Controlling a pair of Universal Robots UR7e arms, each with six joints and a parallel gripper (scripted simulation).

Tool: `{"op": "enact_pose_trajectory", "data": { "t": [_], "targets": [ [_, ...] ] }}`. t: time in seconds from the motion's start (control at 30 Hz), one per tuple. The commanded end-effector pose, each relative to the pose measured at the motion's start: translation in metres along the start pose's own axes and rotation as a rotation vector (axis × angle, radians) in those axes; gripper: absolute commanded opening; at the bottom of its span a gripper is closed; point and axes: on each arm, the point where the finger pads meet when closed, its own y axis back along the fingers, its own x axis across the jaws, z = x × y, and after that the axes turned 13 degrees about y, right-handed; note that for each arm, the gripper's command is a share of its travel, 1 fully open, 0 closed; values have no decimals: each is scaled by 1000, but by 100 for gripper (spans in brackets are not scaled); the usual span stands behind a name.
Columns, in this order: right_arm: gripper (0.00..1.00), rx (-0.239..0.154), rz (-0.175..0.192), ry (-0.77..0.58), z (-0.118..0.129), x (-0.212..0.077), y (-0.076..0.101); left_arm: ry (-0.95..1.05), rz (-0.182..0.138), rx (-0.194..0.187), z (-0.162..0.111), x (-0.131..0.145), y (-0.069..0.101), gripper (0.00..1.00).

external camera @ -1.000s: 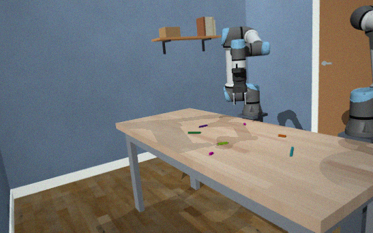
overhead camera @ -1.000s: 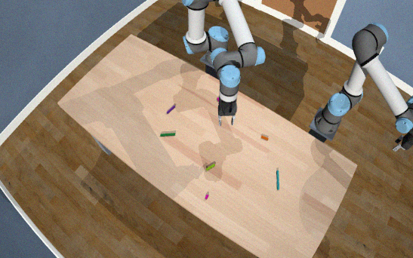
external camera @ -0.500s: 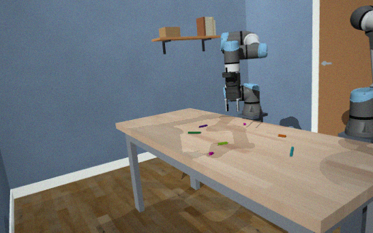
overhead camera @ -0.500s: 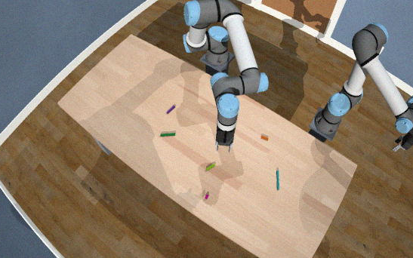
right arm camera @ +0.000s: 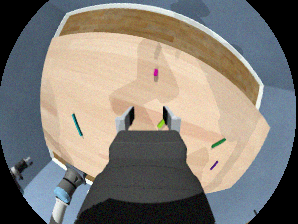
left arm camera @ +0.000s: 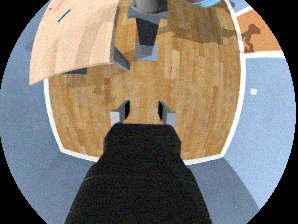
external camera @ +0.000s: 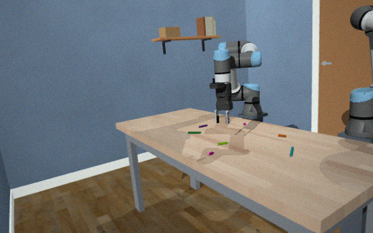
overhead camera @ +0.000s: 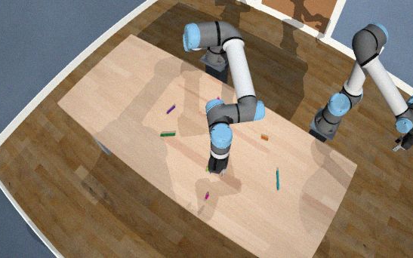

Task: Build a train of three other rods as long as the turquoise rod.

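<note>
The turquoise rod (overhead camera: 278,179) (external camera: 292,151) (left arm camera: 64,15) (right arm camera: 77,125) lies flat. A lime rod (overhead camera: 207,169) (external camera: 223,143) (right arm camera: 161,123) lies mid-table, partly hidden by the right arm in the top view. One magenta rod (overhead camera: 207,196) (external camera: 211,153) (right arm camera: 156,73) lies near the long edge; another (overhead camera: 218,98) (external camera: 245,124) is beside the right arm. An orange rod (overhead camera: 264,137) (external camera: 281,135), a purple rod (overhead camera: 171,109) (external camera: 202,126) (right arm camera: 214,165) and a green rod (overhead camera: 167,133) (external camera: 194,132) (right arm camera: 218,143) lie apart. My right gripper (overhead camera: 217,173) (external camera: 222,122) (right arm camera: 148,112) is open and empty, high above the table. My left gripper (overhead camera: 397,144) (left arm camera: 144,106) is open and empty, off the table.
The table (overhead camera: 120,75) (external camera: 286,177) (left arm camera: 75,45) (right arm camera: 65,75) bears the scattered rods. The right arm reaches over its middle. The left arm stands beyond the edge near the orange and turquoise rods. A wall shelf (external camera: 187,39) is behind the table.
</note>
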Motion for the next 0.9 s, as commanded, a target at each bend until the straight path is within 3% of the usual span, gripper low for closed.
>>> {"op": "enact_pose_trajectory", "data": {
  "t": [0.0, 0.37, 0.87],
  "targets": [
    [100, -7, 0, -44, -30, 9, -13, 0, -1, -1, 0, 0, 0, 100],
    [100, -7, 0, -120, -65, 29, -44, 0, -1, -1, 0, 0, 0, 100],
    [100, -7, 0, -157, -80, 40, -61, 0, -1, -1, 0, 0, 0, 100]
  ]
}}
